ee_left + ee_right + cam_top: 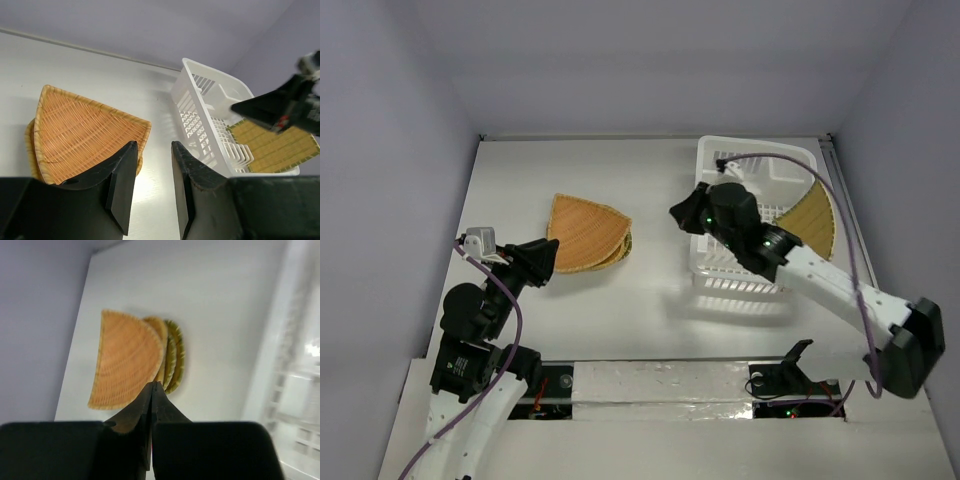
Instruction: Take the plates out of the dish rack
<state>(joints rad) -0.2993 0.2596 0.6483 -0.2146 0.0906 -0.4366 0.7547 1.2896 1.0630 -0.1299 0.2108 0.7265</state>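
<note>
Closest in are the left arm's base and the right arm's base, set either side of a crinkled silvery strip along the near edge of the white table. A purple cable loops along each arm.

The left gripper hangs just short of the near-left side of the stack of plates. Its jaws stand apart with only bare table between them (nothing grasped). The stack lies flat on the table left of centre, well apart from the dish rack. Four woven layers show, two orange-tan and two greenish, fanned slightly so the greenish edges of the lower ones peek out on the right.

The right gripper is clenched, fingers pressed together on nothing, and points toward the stack from above the rack's left side. In the top view its black wrist hides the middle of the rack and the left part of the fifth plate. That plate sits in the rack's right end, tilted, one edge reaching to the right-hand rim. The right wrist view shows the rack only as a white blur.

Plain pale walls close the table in on the left, right and far sides.
</note>
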